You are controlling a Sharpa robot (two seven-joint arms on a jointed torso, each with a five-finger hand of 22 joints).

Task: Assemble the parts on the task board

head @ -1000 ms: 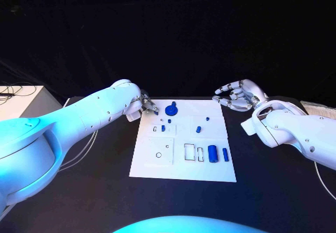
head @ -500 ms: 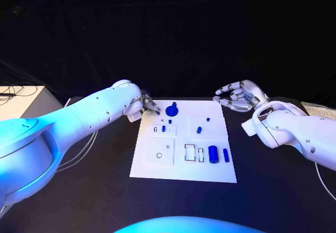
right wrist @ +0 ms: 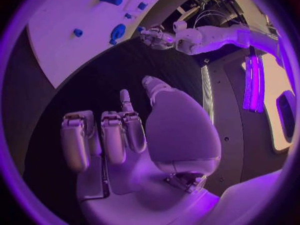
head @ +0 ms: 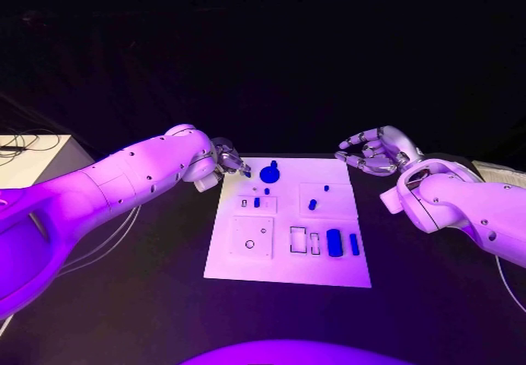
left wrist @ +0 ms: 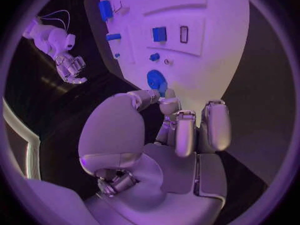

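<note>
Our left hand (head: pixel 228 160) sat at the task board's (head: pixel 287 262) far corner; couldn't tell from above whether it held anything. Its wrist cam showed curled fingers (left wrist: pixel 185 131) by the round blue part (left wrist: pixel 154 79). Right hand (head: pixel 372 150) hovered loosely curled, holding nothing.

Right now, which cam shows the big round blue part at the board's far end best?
Left wrist view: the round blue part sits close, just beyond the left hand's fingers. Head view shows it small; right wrist view shows it tiny and far off.

Dim dark room; task board (head: pixel 287 262) brightly lit; wrist views fisheye-bent, dark-rimmed.
</note>
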